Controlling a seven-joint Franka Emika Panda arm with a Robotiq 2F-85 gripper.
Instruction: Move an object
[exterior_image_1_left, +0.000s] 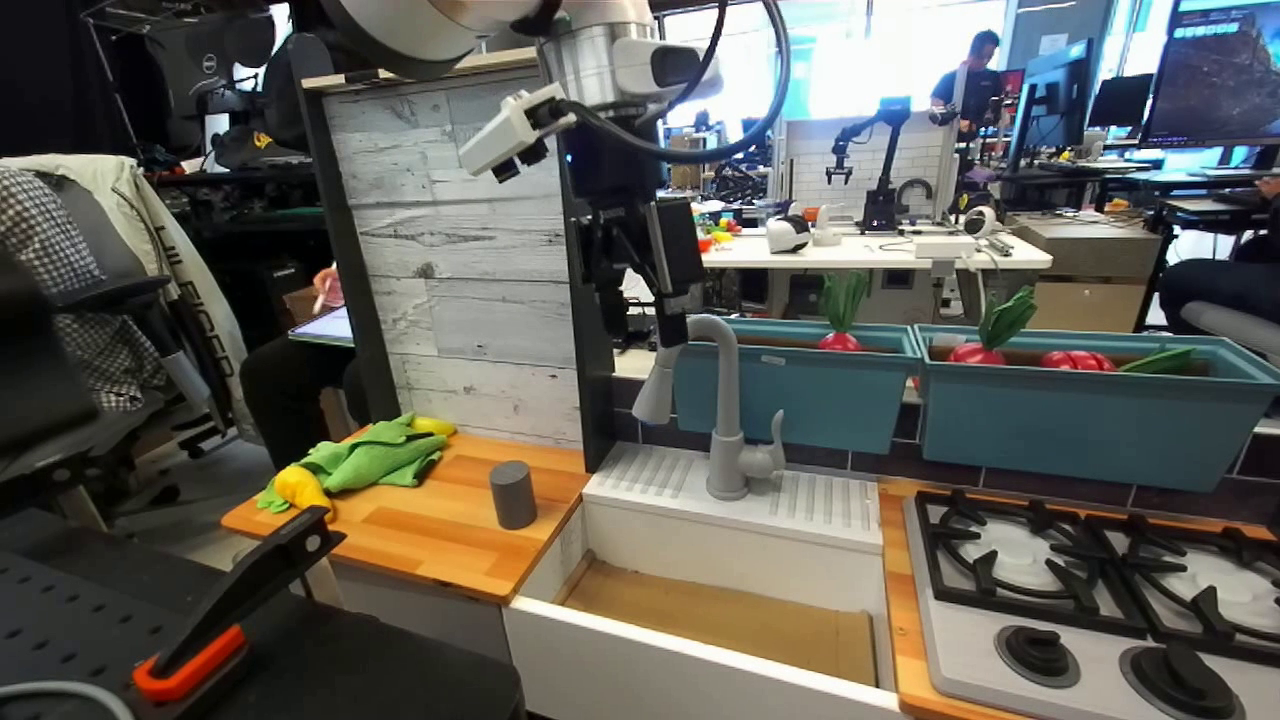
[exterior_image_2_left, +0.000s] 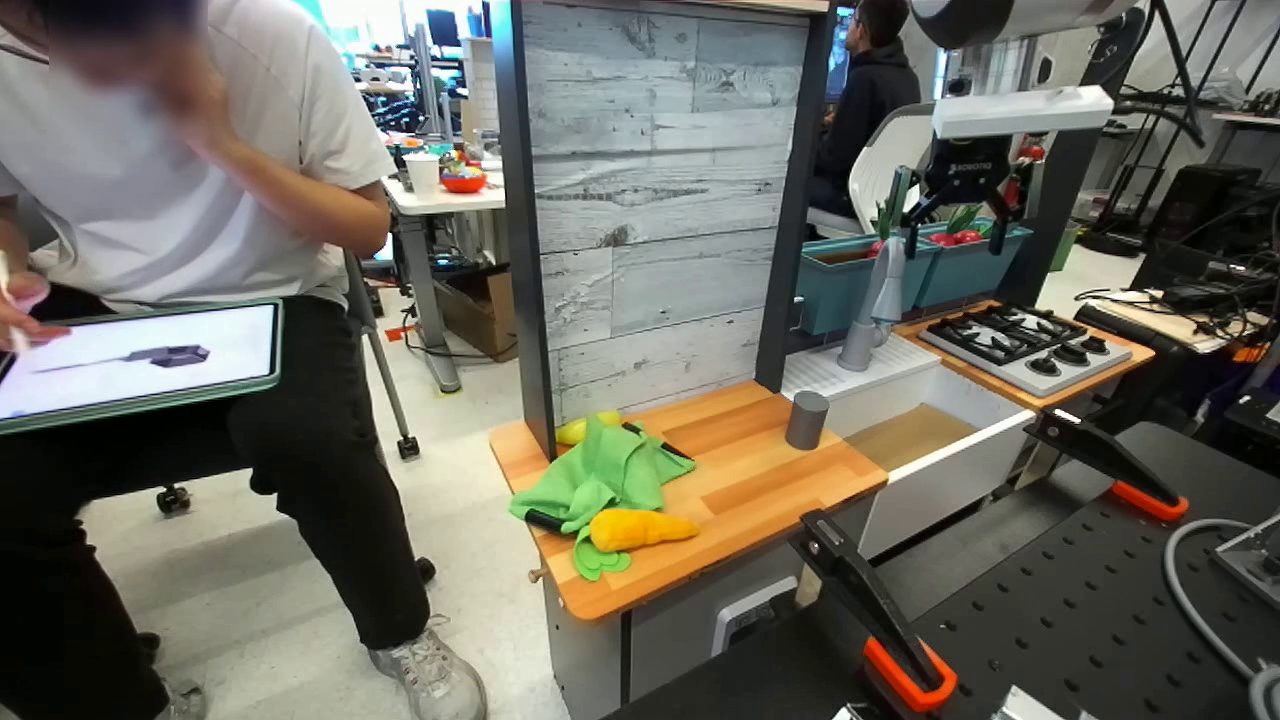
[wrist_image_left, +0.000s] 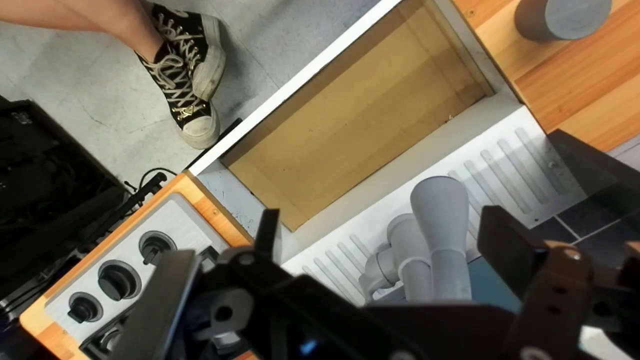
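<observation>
The task names no particular object. My gripper (exterior_image_1_left: 643, 325) is open above the sink with its fingers pointing down; it also shows in an exterior view (exterior_image_2_left: 953, 240). In the wrist view the gripper (wrist_image_left: 380, 225) has the grey faucet's (wrist_image_left: 440, 215) spout head between its spread fingers, with gaps on both sides. The faucet (exterior_image_1_left: 728, 410) stands upright on the sink's back ledge. A dark grey cylinder (exterior_image_1_left: 513, 495) stands on the wooden counter left of the sink. A green cloth (exterior_image_2_left: 610, 470), an orange-yellow toy vegetable (exterior_image_2_left: 645, 528) and a yellow item (exterior_image_2_left: 588, 427) lie at the counter's end.
The sink basin (exterior_image_1_left: 720, 615) has a brown bottom. A stove (exterior_image_1_left: 1050, 570) is beside it. Teal planters (exterior_image_1_left: 800, 390) with toy radishes hang behind the faucet. A tall wooden panel (exterior_image_1_left: 460, 230) rises behind the counter. Clamps (exterior_image_2_left: 880, 620) stick up along the front.
</observation>
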